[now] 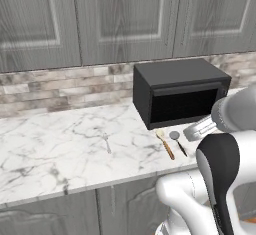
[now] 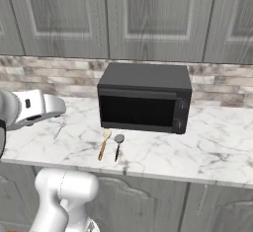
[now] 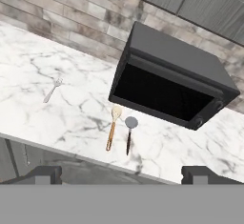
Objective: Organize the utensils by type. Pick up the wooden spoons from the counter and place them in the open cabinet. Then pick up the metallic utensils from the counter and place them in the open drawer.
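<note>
— What's on the counter?
— White marble with grey veins. A wooden spoon with a pale head lies flat in front of the oven, handle toward the edge.
— And the metal ones?
— A grey-bowled spoon with a dark handle lies just beside it, roughly parallel. A small silver fork lies well apart to the left.

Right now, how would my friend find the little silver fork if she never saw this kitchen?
Start at the black box-shaped oven on the white marble counter. Two utensils lie side by side just in front of it, a wooden spoon and a metal spoon. The fork lies alone on bare marble, well off to the side of them, thin and silver, with prongs instead of a bowl.
</note>
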Tool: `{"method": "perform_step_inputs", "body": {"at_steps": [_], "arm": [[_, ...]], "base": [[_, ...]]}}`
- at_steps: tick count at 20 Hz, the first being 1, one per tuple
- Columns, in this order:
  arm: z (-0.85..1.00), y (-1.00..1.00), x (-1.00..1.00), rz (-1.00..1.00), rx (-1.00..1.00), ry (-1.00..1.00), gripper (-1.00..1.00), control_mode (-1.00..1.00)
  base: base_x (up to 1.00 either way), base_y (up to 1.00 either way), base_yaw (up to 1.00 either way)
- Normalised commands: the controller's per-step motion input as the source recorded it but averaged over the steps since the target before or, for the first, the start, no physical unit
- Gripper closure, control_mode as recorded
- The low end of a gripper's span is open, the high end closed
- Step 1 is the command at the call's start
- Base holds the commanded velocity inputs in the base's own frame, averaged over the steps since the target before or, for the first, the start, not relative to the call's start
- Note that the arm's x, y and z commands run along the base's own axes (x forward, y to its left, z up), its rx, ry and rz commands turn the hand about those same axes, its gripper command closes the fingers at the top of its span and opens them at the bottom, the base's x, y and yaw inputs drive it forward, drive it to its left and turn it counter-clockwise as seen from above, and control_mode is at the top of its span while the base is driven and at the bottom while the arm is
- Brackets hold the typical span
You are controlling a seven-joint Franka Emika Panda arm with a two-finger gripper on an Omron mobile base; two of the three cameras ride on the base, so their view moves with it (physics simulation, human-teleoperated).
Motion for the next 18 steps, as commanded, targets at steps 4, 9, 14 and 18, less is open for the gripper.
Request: {"method": "perform_step_inputs", "body": {"at_steps": [4,9,14,18], "arm": [[0.00,0.00,0.00,0.00,0.00,0.00,-1.00,1.00],[-0.14,-0.07,0.71,0.00,0.01,0.25,-1.00,-1.00],[-0.28,-0.15,0.73,0.00,0.11,0.33,-1.00,-1.00],[-0.52,-0.03,0.25,0.00,0.02,0.02,-1.00,-1.00]], "base": [[0.22,0.00,0.00],[0.09,0.00,0.00],[0.00,0.00,0.00],[0.00,0.00,0.00]]}}
